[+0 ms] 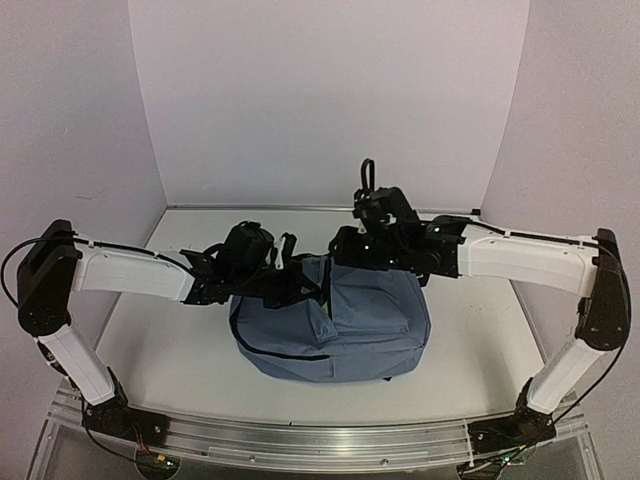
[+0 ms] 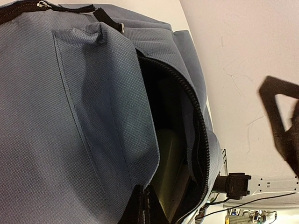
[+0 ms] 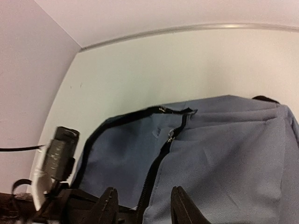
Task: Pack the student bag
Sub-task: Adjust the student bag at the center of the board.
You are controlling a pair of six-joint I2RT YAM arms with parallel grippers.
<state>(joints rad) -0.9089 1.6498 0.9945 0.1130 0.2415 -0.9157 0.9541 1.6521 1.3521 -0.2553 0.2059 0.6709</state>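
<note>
The soft slate-blue fabric backpack (image 1: 370, 320) is positioned at the centre of the white table (image 1: 480, 330), between the two arms, with its main compartment unzipped. The left gripper (image 2: 142, 205) is fully closed, and the fabric edge of the compartment opening is pinched between its jaws. A pale flat object (image 2: 168, 158) is seen inside; its kind cannot be determined. The right gripper (image 3: 144, 207) is held at the bag's top with its jaws partly parted. The black zip (image 3: 156, 168) is located between them, and nothing is gripped.
</note>
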